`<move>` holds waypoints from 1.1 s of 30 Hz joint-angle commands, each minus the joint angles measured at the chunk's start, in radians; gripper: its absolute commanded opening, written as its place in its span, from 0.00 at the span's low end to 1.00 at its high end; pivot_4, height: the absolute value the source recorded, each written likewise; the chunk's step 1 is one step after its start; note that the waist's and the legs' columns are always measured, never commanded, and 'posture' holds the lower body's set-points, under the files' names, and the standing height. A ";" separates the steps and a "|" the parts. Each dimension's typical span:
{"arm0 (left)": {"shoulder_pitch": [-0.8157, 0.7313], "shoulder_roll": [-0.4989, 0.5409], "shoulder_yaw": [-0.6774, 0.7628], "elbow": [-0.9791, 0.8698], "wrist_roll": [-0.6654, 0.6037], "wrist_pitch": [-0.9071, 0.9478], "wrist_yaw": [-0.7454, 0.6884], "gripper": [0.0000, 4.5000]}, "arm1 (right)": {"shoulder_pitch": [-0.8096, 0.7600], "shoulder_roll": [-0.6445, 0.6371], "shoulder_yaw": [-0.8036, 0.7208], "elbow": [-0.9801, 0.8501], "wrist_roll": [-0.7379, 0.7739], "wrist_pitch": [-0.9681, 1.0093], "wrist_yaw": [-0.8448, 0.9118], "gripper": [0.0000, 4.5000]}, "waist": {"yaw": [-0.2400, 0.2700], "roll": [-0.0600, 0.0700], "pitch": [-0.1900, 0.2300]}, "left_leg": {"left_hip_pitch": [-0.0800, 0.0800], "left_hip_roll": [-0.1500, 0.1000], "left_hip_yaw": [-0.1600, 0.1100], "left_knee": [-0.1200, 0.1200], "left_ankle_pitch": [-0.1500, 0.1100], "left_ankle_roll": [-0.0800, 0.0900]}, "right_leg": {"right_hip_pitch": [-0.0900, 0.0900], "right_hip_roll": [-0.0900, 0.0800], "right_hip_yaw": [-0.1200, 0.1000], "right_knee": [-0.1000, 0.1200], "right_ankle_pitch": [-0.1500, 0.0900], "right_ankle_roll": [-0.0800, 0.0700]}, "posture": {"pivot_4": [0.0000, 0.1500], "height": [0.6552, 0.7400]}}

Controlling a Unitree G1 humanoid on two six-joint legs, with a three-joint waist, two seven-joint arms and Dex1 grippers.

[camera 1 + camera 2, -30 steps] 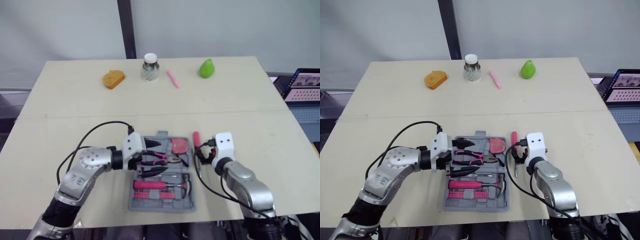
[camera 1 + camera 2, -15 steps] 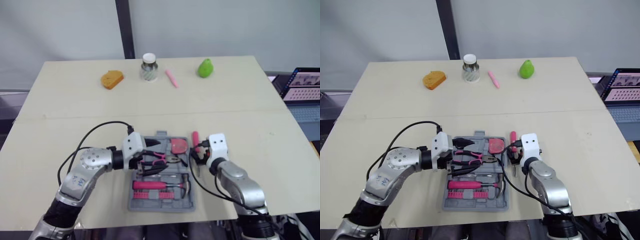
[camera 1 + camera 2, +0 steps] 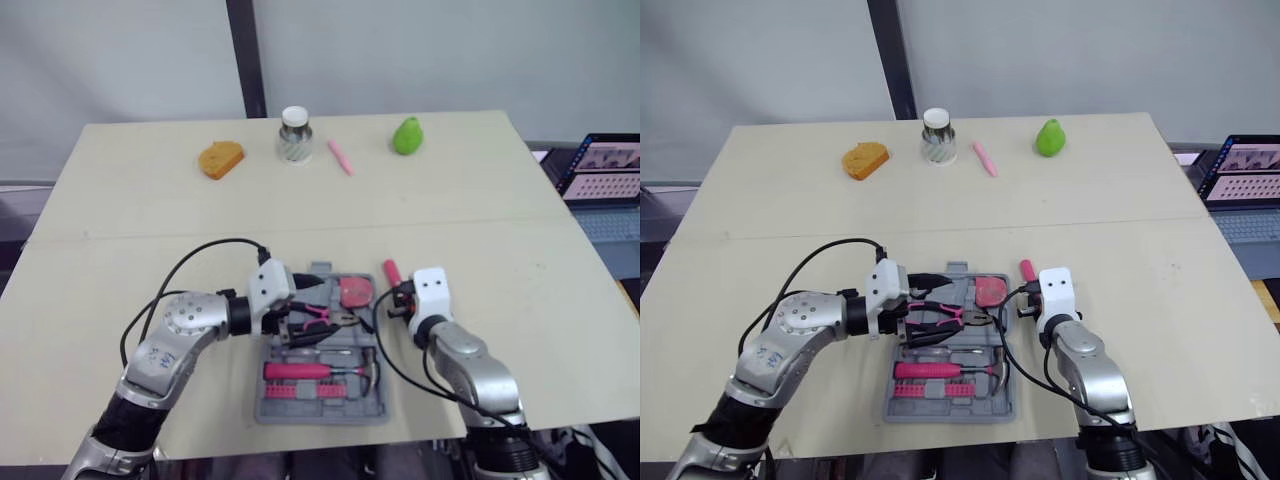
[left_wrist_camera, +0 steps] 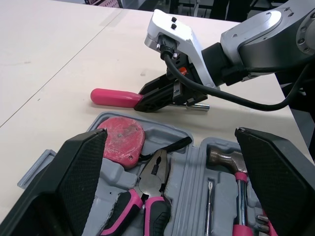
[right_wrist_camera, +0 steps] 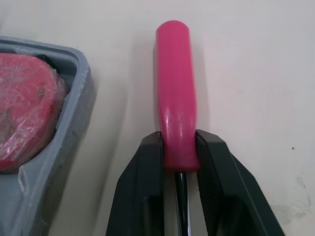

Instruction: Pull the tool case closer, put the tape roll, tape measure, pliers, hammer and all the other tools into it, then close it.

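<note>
The screwdriver (image 5: 176,93) has a smooth, glossy pink handle with a rounded end and a thin chrome shaft. It lies flat on the matte beige table (image 3: 150,260), just beside the right wall of the grey moulded plastic tool case (image 3: 320,412). Its long axis runs front to back, handle pointing away from me. My right gripper (image 5: 178,136) pinches the near end of the handle between both black fingers. My left gripper (image 4: 170,142) hangs spread wide over the pink-gripped pliers (image 4: 152,187) in the case.

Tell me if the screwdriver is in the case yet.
Out: the screwdriver is beside the case, over bare table, handle pinched in the right claw.
</note>
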 commanded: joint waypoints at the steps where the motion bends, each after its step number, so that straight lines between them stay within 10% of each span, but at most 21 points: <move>1: 0.001 0.002 0.002 -0.013 0.003 -0.014 -0.001 1.00 | 0.000 -0.002 -0.020 -0.003 -0.010 -0.028 -0.009 0.09 | 0.000 0.000 0.000 | 0.000 0.000 0.000 0.000 0.000 0.000 | 0.000 0.000 0.000 0.000 0.000 0.000 | 1.00 1.00; 16: 0.403 0.221 0.316 -0.113 -0.078 -0.173 -0.126 1.00 | -0.221 -0.569 0.160 -0.333 0.220 0.223 0.616 0.09 | -0.019 0.001 0.001 | 0.001 0.003 0.000 -0.004 0.000 0.000 | -0.002 0.003 0.000 -0.002 0.000 -0.001 | 1.00 1.00; 23: 0.935 0.197 0.610 -0.229 -0.120 -0.360 -0.279 1.00 | -0.420 -0.541 0.379 -0.500 0.349 0.463 0.683 0.09 | -0.024 -0.004 0.003 | 0.000 0.003 -0.004 -0.001 -0.003 0.001 | -0.001 0.001 0.000 -0.006 0.000 -0.001 | 1.00 1.00; 33: 1.079 0.169 0.697 -0.187 -0.126 -0.445 -0.335 1.00 | -0.483 -0.354 0.628 -0.576 0.366 0.678 0.530 0.09 | -0.002 -0.005 0.003 | -0.001 0.003 -0.006 0.000 -0.004 0.001 | -0.002 0.001 0.000 -0.005 -0.001 -0.002 | 1.00 1.00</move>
